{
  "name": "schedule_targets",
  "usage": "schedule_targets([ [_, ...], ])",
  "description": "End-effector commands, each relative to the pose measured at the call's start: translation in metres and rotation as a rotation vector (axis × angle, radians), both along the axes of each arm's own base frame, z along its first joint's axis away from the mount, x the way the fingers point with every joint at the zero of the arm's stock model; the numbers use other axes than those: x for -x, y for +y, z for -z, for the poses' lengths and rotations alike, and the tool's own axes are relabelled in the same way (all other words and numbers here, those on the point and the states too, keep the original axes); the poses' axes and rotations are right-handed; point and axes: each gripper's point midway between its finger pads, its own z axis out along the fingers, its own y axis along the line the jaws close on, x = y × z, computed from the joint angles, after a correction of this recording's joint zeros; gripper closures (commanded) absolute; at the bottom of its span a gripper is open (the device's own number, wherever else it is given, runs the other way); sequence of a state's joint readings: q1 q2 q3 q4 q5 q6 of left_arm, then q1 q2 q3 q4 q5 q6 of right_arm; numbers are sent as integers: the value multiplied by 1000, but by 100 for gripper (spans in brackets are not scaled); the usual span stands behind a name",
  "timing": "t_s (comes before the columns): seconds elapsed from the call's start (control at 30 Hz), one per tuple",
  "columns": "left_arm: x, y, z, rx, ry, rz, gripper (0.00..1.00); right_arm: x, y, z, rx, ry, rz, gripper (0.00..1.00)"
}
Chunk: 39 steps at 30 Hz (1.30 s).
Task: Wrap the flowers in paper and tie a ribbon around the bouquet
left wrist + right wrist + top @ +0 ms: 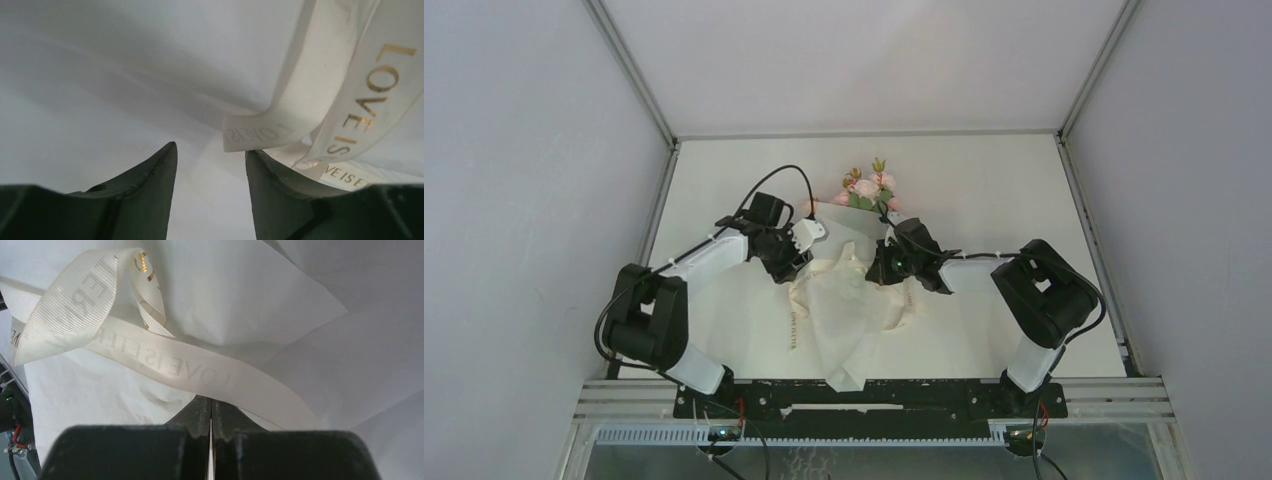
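Dark fingers [150, 190] of the left pincer [210, 150] stand apart with nothing between them. The cut end of the cream ribbon [310, 90] curls just past one fingertip, over the white paper [100, 75]. The right pincer [210, 402] is squeezed tight and the ribbon runs right across its tips, but it is hard to tell if any of it is pinched. Both pincers are down at the bouquet [839, 295] in the middle of the worktop [1004, 180], with the pink flowers [867, 188] toward the far edge and the pointed paper end at the near edge.
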<state>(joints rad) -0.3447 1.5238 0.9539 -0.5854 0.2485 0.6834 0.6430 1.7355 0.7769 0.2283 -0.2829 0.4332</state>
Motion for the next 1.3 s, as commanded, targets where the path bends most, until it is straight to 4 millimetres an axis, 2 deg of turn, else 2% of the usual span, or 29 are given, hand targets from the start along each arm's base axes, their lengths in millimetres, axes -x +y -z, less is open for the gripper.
schedule_targets([
  [0.0,-8,-19,1,95,25,-20,47,-2,0,-14,-29,-29,5,100],
  [0.13,-1,-21,3,107,52,-4,73,-1,0,-14,-31,-30,7,100],
  [0.23,6,-20,1,110,63,17,98,-2,-2,-14,-31,-29,11,100],
  [0.4,-2,-17,-11,129,1,-42,100,-3,-3,-20,-41,-37,13,100],
  [0.6,-13,-13,-15,143,-55,-65,100,-2,-3,-20,-40,-37,9,100],
  [0.63,-12,-15,-15,153,-48,-44,99,-2,-3,-20,-40,-35,8,100],
  [0.7,-16,-19,-16,176,-81,-16,73,-2,-4,-19,-38,-35,4,100],
  [0.73,-20,-21,-17,186,-115,14,65,-2,-4,-19,-39,-35,5,100],
  [0.83,-29,-25,-21,203,-231,82,53,-3,-4,-21,-46,-36,8,100],
  [0.9,-21,-24,-14,168,-184,155,48,-3,-3,-22,-50,-39,6,100],
  [1.03,-35,-16,-6,118,-213,99,44,-4,-1,-23,-64,-39,4,100],
  [1.17,-41,-18,-12,117,-236,37,44,-5,-1,-24,-69,-38,7,100],
  [1.27,-30,-33,-26,198,-243,62,43,-4,-2,-23,-65,-37,8,100],
])
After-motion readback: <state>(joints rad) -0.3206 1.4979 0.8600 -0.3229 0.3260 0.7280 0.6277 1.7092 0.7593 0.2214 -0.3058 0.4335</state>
